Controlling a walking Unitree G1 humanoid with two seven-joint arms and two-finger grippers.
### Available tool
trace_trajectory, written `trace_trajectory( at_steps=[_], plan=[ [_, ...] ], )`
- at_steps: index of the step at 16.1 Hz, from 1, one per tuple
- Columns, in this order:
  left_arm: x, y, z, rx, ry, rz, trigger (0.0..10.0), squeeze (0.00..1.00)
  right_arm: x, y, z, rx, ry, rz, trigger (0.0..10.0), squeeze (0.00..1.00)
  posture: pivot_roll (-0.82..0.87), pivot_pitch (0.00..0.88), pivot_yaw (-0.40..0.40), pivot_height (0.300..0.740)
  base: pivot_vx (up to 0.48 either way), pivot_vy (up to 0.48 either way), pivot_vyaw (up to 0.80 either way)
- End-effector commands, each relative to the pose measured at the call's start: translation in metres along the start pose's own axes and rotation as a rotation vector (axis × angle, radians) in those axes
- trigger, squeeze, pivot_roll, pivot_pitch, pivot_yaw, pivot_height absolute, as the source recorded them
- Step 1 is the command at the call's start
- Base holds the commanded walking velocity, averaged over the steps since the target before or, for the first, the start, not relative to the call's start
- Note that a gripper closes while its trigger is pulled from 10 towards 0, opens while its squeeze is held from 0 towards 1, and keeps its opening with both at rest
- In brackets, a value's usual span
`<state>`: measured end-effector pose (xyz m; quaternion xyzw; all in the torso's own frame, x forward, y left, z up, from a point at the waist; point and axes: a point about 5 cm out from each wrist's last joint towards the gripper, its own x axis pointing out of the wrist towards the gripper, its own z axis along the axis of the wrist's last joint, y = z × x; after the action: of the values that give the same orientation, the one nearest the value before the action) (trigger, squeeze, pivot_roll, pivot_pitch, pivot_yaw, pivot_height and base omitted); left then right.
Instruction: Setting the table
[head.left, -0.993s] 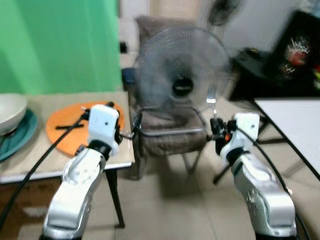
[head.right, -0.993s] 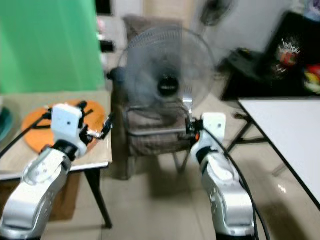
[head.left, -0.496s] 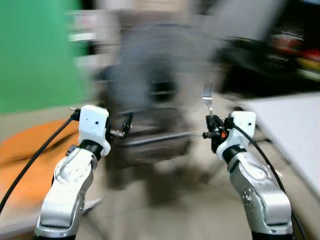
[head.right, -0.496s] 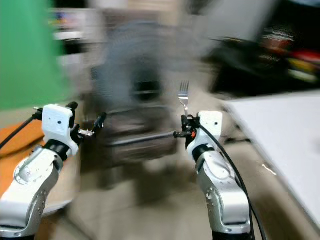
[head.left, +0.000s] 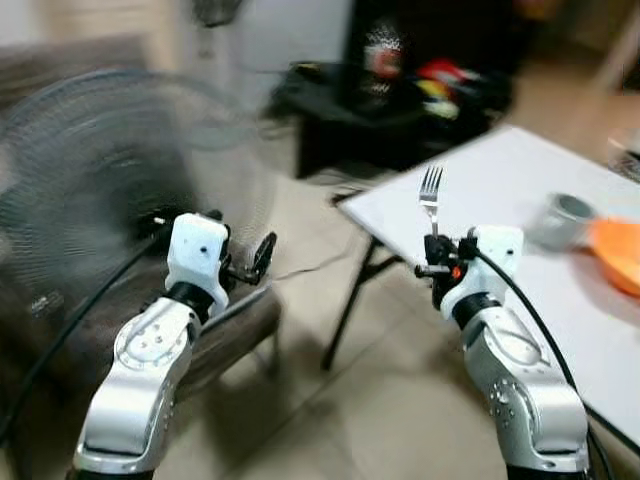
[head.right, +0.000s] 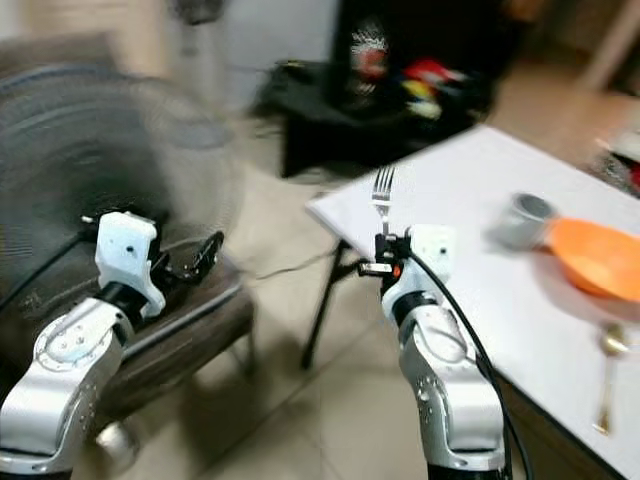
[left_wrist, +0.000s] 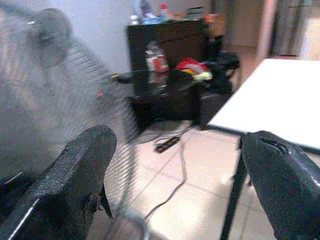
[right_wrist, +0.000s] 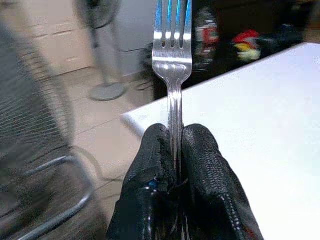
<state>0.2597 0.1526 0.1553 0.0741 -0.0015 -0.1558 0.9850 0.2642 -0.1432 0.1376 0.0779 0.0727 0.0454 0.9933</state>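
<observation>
My right gripper (head.left: 437, 262) is shut on the handle of a silver fork (head.left: 431, 193), which stands upright with its tines up; the wrist view shows the fork (right_wrist: 172, 55) pinched between the black fingers (right_wrist: 202, 165). It hovers at the near corner of a white table (head.left: 500, 190). On that table sit a grey cup (head.left: 561, 217), an orange bowl (head.right: 597, 257) and a spoon (head.right: 606, 370). My left gripper (head.left: 255, 262) is open and holds nothing, raised in front of a fan.
A large standing fan (head.left: 90, 190) and a chair seat (head.right: 190, 320) lie to the left. A dark cabinet with clutter (head.left: 410, 80) stands behind. Tiled floor (head.left: 350, 400) with a cable runs between the chair and the table.
The camera has swung to the right: the orange mat and green wall are gone from view, and the white table with cup, bowl and spoon has come in. Both grippers have swung right with it.
</observation>
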Motion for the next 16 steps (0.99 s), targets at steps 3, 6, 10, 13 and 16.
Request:
trace_trajectory(
  at_steps=[3, 6, 10, 13, 16],
  plan=[
    [0.0058, -0.0085, 0.0042, -0.012, -0.022, -0.052, 10.0, 0.0, -0.0021, -0.0137, 0.0032, -0.012, -0.007, -0.07, 10.0, 0.0, 0.05, 0.0, -0.043, 0.74, 0.361, 0.0, -0.79],
    [0.0061, -0.0092, 0.0038, -0.015, -0.022, -0.059, 10.0, 0.0, -0.0004, -0.0137, 0.0043, -0.033, -0.006, -0.072, 10.0, 0.0, 0.05, 0.0, -0.046, 0.74, 0.352, 0.0, -0.76],
    [0.0084, -0.0056, 0.0026, 0.006, -0.015, -0.013, 10.0, 0.0, 0.002, -0.0134, 0.0021, -0.063, 0.011, -0.071, 10.0, 0.0, 0.05, 0.0, -0.05, 0.74, 0.231, 0.0, 0.0],
    [0.0105, -0.0042, 0.0038, -0.004, -0.02, -0.012, 10.0, 0.0, 0.0019, -0.0136, 0.0014, -0.047, 0.014, -0.073, 10.0, 0.0, 0.05, 0.0, -0.045, 0.74, 0.0, 0.0, 0.0],
    [0.0147, -0.0036, 0.0049, 0.007, -0.021, -0.017, 10.0, 0.0, 0.0016, -0.0147, -0.0003, -0.035, 0.025, -0.091, 10.0, 0.0, 0.05, 0.0, -0.034, 0.74, 0.0, 0.457, -0.71]
  ],
)
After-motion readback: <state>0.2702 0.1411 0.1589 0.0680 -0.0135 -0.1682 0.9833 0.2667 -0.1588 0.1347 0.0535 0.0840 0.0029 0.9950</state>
